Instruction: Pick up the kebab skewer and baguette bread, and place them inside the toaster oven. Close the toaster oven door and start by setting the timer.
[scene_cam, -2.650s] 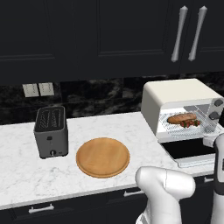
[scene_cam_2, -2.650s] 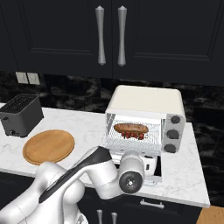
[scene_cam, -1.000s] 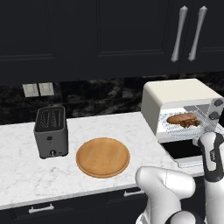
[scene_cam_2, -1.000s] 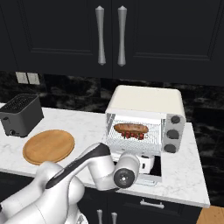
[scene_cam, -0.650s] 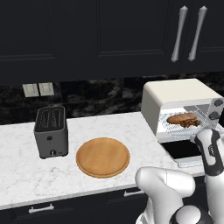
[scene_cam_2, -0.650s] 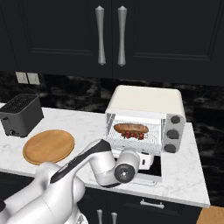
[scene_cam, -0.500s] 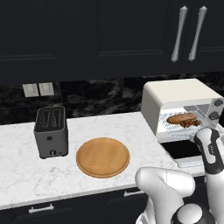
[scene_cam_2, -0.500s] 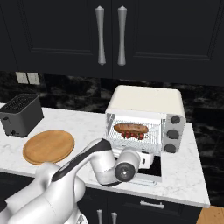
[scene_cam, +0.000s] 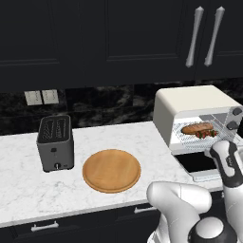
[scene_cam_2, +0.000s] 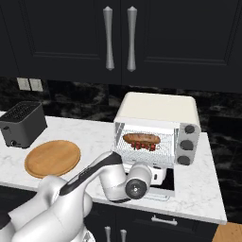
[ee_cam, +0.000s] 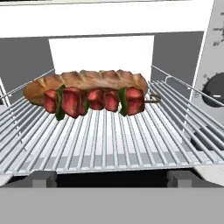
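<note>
Two fingertips of the gripper (ee_cam: 112,178) are spread wide, aimed level into the toaster oven (scene_cam_2: 158,123); kebab skewer (ee_cam: 94,101) and baguette bread (ee_cam: 87,80) lie on its rack, near the bench's (scene_cam: 28,190) right end.

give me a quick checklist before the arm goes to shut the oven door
1. Bread on the oven rack: ok.
2. Skewer on the rack, in front of the bread: ok.
3. Food clear of the rack's front edge: ok.
4. Oven door folded down flat, not yet shut: ok.
5. Tool open and holding nothing: ok.
6. Tool against the door handle: not ok.
</note>
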You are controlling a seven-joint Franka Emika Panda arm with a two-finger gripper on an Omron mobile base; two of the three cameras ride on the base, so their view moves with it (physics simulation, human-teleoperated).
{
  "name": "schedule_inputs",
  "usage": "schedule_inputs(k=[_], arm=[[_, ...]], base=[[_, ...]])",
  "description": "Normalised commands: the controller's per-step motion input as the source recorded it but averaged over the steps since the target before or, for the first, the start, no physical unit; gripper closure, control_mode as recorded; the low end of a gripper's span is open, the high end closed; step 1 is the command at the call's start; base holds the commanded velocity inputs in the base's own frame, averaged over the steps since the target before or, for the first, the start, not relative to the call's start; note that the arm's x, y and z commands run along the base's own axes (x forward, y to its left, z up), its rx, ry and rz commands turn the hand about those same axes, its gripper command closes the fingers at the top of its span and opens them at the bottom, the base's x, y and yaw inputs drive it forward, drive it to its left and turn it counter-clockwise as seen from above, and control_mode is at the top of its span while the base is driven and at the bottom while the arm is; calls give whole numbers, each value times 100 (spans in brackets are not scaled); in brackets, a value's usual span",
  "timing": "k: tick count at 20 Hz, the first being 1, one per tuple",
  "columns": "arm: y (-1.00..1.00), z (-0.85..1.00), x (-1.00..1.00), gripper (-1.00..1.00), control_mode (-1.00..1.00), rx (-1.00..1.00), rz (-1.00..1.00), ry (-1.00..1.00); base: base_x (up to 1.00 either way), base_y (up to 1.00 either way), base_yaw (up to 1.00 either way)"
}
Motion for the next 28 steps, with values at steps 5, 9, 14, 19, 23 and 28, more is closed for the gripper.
schedule_inputs(k=[5, 9, 14, 19, 23, 28], arm=[[0, 0, 15, -100, -100, 0, 0, 0], [0, 0, 8, -100, -100, 0, 0, 0], [0, 0, 11, -100, -100, 0, 0, 0], [0, 0, 17, -100, -100, 0, 0, 0], [0, 0, 23, -100, -100, 0, 0, 0], [0, 0, 27, -100, -100, 0, 0, 0]], base=[[0, 0, 0], [0, 0, 0], [0, 0, 0], [0, 0, 0], [0, 0, 0], [0, 0, 0]])
